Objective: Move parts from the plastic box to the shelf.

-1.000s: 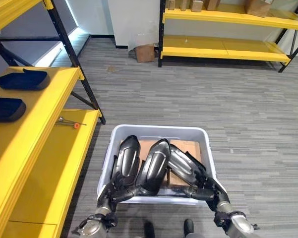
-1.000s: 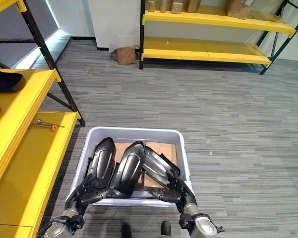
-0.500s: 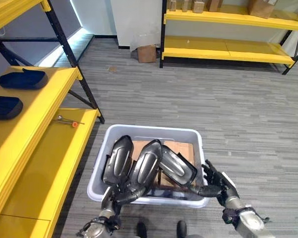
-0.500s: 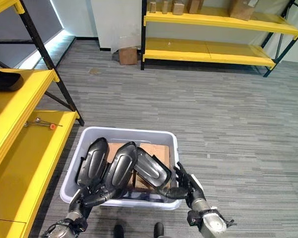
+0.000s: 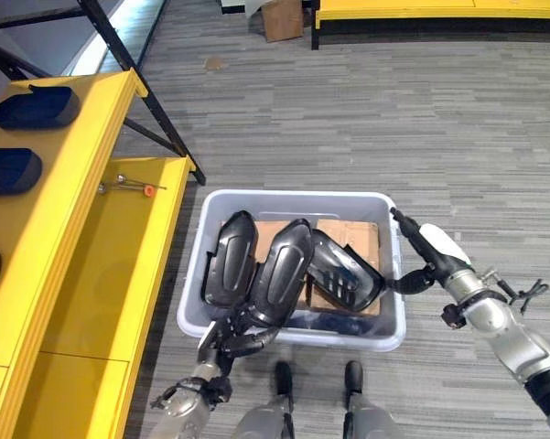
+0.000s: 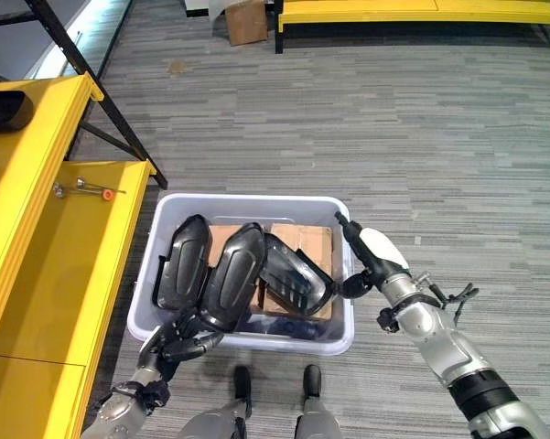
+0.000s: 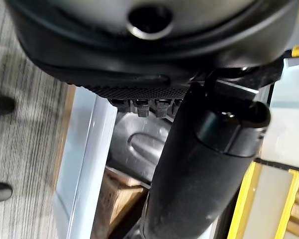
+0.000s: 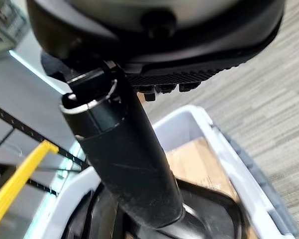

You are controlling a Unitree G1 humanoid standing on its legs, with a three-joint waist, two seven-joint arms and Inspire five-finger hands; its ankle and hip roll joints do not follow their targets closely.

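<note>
A grey plastic box [image 5: 293, 195] stands on the floor in front of me. Three dark moulded parts lean inside it: one at the left [image 5: 229, 261], one in the middle [image 5: 282, 273], one at the right [image 5: 343, 274], over a piece of cardboard [image 5: 352, 233]. My left hand [image 5: 231, 340] is at the box's near rim below the middle part, fingers open and reaching inside with the thumb [image 7: 199, 164] over the rim. My right hand [image 5: 430, 251] hovers by the box's right rim, fingers straight, thumb reaching toward the right part.
A yellow shelf [image 5: 82, 265] runs along my left, its upper level holding dark blue parts [image 5: 37, 105]. A small tool with an orange tip [image 5: 133, 187] lies on its lower level. A cardboard carton [image 5: 279, 18] and another yellow shelf [image 5: 439, 9] stand far ahead.
My right hand has moved from the box's near rim up to its right side, fingers straight. The left hand stays at the near rim. The camera has tipped downward.
</note>
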